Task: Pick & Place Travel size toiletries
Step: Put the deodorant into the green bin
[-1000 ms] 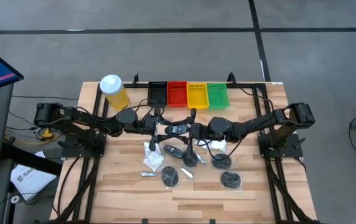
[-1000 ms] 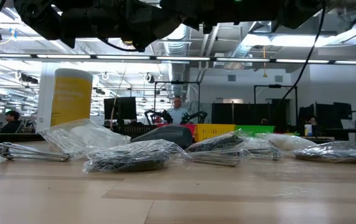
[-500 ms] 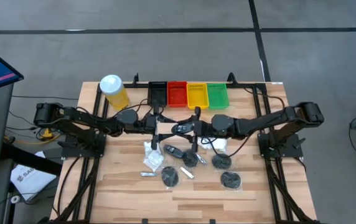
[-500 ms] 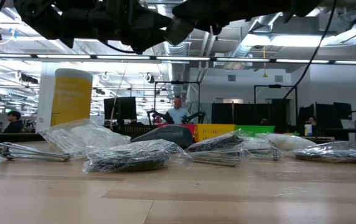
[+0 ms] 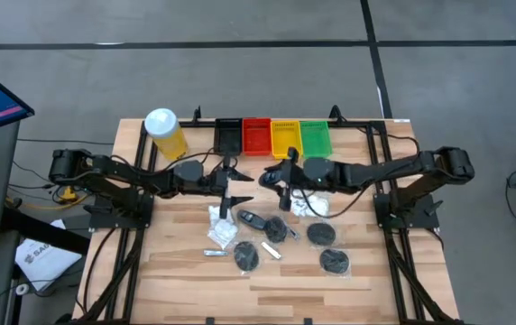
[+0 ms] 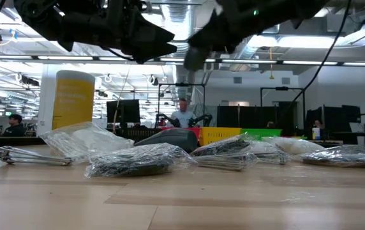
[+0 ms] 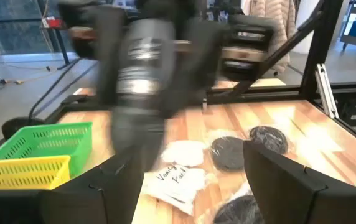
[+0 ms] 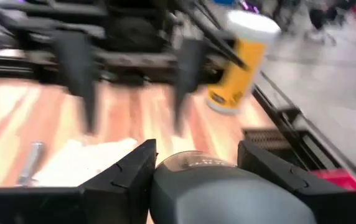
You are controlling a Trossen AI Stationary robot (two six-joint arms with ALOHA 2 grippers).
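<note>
Fingers (image 8: 123, 175) of the right gripper (image 8: 196, 152) are clamped on a black oval case (image 8: 218, 190), which fills the space between them in the right wrist view. From above, this gripper (image 5: 274, 175) hangs over the middle of the table (image 5: 384, 271) with the case (image 5: 266, 178) at its tip, lifted off the wood.

Just beside it and facing it is the left gripper (image 5: 230, 185), its two fingers (image 8: 78, 74) spread wide with nothing between them. The left wrist view agrees: both of that claw's fingers stand well apart over bare board and packets, and the right arm is a dark blur close in front.

Directly beneath the two claws lie the remaining toiletries. A second black oval case (image 5: 251, 219) sits under the gap between them. A white sachet (image 5: 224, 227) lies below the left gripper and another (image 5: 311, 207) below the right gripper's wrist. Slightly farther toward the front edge are the flat black discs (image 5: 246, 257), one (image 5: 321, 234) nearer the right claw and one (image 5: 335, 263) beyond it, plus a thin silver tube (image 5: 215, 254) out past the left claw's sachet.

Behind the grippers, along the back edge, stand four small trays: black (image 5: 228, 135), red (image 5: 256, 137), yellow (image 5: 285, 138) and green (image 5: 315, 138). The yellow canister (image 5: 165, 133) with its white lid stands farthest off, behind the left arm.
</note>
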